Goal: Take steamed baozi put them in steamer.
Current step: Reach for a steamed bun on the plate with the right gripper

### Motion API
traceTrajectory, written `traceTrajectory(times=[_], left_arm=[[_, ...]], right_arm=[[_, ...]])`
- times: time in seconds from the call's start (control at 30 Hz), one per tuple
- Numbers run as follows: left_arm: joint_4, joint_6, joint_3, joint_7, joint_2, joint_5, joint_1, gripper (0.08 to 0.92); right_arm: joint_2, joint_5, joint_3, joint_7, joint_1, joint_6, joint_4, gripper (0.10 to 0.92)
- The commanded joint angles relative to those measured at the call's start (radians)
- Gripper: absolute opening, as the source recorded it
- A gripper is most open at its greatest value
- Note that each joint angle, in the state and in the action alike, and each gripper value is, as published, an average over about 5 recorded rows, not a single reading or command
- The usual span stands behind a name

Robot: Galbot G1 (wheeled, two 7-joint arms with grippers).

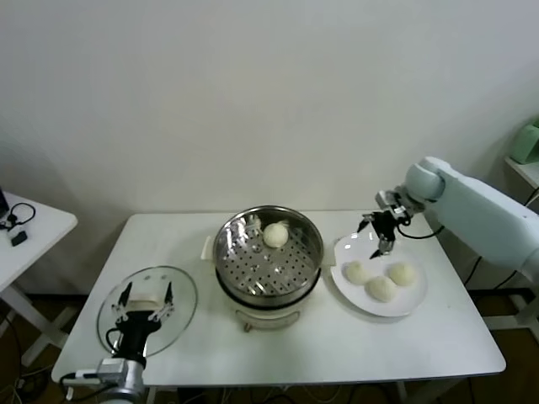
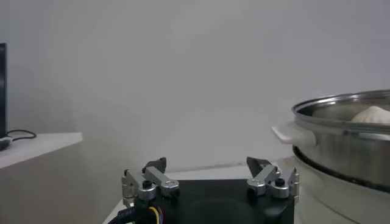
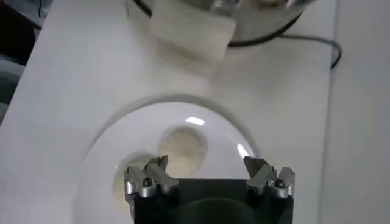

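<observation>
The steamer (image 1: 268, 252) stands mid-table, with one steamed baozi (image 1: 275, 235) on its perforated floor near the far wall. Three more pale baozi (image 1: 381, 289) lie on a white plate (image 1: 354, 248) to the right of it. My right gripper (image 1: 383, 236) hangs open over the plate's far edge, above the buns and touching none. In the right wrist view one baozi (image 3: 181, 149) lies just ahead of the open right gripper (image 3: 207, 164), and a second (image 3: 125, 182) is partly hidden behind a finger. My left gripper (image 1: 147, 296) rests open at the table's front left.
A round glass lid (image 1: 181, 299) lies flat under the left gripper. The steamer's white handle (image 3: 192, 30) and a power cord (image 3: 304, 39) appear beyond the plate in the right wrist view. A small side table (image 1: 25, 227) stands at the far left. From the left wrist, the steamer (image 2: 347, 140) rises close by.
</observation>
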Motion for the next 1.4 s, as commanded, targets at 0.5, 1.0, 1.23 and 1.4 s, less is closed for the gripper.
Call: traceTrajectory(times=[0.5,1.0,1.23,1.4], left_arm=[[0.015,-0.002,0.002,-0.002,-0.007,0.000,0.002,0.823],[0.024,-0.004,-0.001,-0.002,-0.009,-0.005,0.001,0.823],[0.024,-0.004,-0.004,-0.003,-0.009,-0.011,0.000,0.823],[0.024,-0.005,-0.002,-0.003,-0.011,-0.010,0.003,0.823]], right_arm=[[0.092,-0.105,0.128,0.040,-0.176,-0.027,-0.147,0.823],[0.147,-0.108,0.148,0.054,-0.175,-0.027,-0.204,0.823],[0.152,-0.119,0.151,0.052,-0.177,-0.025,-0.216,0.791],[0.162,-0.120,0.154,0.051,-0.172,-0.025,-0.227,0.761]])
